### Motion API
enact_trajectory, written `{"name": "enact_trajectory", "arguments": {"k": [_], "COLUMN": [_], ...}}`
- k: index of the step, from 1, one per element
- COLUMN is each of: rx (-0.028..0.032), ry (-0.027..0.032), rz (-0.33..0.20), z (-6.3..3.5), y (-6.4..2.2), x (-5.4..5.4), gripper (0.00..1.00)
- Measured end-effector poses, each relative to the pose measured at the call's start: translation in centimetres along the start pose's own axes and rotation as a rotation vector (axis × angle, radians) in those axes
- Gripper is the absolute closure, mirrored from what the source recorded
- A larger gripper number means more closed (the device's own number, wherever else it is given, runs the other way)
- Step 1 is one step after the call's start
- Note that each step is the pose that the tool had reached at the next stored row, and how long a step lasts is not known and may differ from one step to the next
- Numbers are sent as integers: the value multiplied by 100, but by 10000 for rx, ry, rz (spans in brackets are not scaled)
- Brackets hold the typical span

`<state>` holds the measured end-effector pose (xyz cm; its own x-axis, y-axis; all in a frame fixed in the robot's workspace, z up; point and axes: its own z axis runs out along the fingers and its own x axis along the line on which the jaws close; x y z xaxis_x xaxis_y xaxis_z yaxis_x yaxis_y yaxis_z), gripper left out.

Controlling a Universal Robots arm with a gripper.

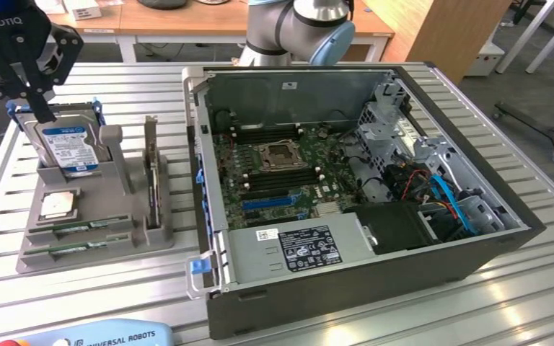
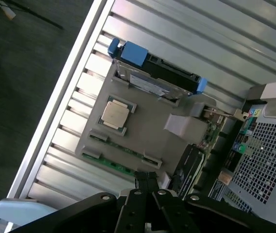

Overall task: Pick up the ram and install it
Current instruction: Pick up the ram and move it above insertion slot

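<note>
Two ram sticks lie flat in slots at the front of the grey holder [image 1: 123, 238]: one ram [image 1: 77, 229] and a second ram [image 1: 70, 249] nearer the table's front edge. In the wrist view a ram [image 2: 112, 164] shows as a thin green strip along the holder's edge, close beyond my fingertips. My black gripper [image 1: 38, 108] hangs high over the holder at the exterior view's left, shut and holding nothing. Its fingers [image 2: 146, 178] are pressed together. The open computer case [image 1: 469, 245] shows the motherboard [image 1: 277, 162] with long dark memory slots.
The holder also carries a silver hard drive [image 1: 66, 148] standing upright in blue brackets, a CPU [image 1: 58, 204] and an upright dark expansion card [image 1: 150, 173]. A teach pendant [image 1: 84, 335] lies at the slatted table's front edge. The arm's base [image 1: 296, 29] stands behind the case.
</note>
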<state>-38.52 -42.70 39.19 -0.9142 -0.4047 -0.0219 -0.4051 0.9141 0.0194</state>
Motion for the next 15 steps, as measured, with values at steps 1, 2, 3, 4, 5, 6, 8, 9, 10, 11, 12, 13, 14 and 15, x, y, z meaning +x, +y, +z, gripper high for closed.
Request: {"name": "enact_trajectory", "arguments": {"k": [1,2,3,4,5,6,8,9,10,11,12,13,14,15], "rx": [-1,-1,-2,-4,-5,-7,-10,-12,-14,-16,-18,-20,-22,-24], "ry": [2,4,7,7,9,10,14,15,17,19,20,22,24,27], "rz": [-91,-174,-255,-327,-398,-472,-650,-737,-820,-904,-994,-1089,-1199,-1304], "z": [0,0,0,0,0,0,0,0,0,0,0,0,0,0], "y": [0,0,0,0,0,0,0,0,0,0,0,0,0,0], "x": [0,0,0,0,0,0,0,0,0,0,0,0,0,0], "gripper": [90,90,90,90,90,90,90,90,90,90,90,90,90,90]}}
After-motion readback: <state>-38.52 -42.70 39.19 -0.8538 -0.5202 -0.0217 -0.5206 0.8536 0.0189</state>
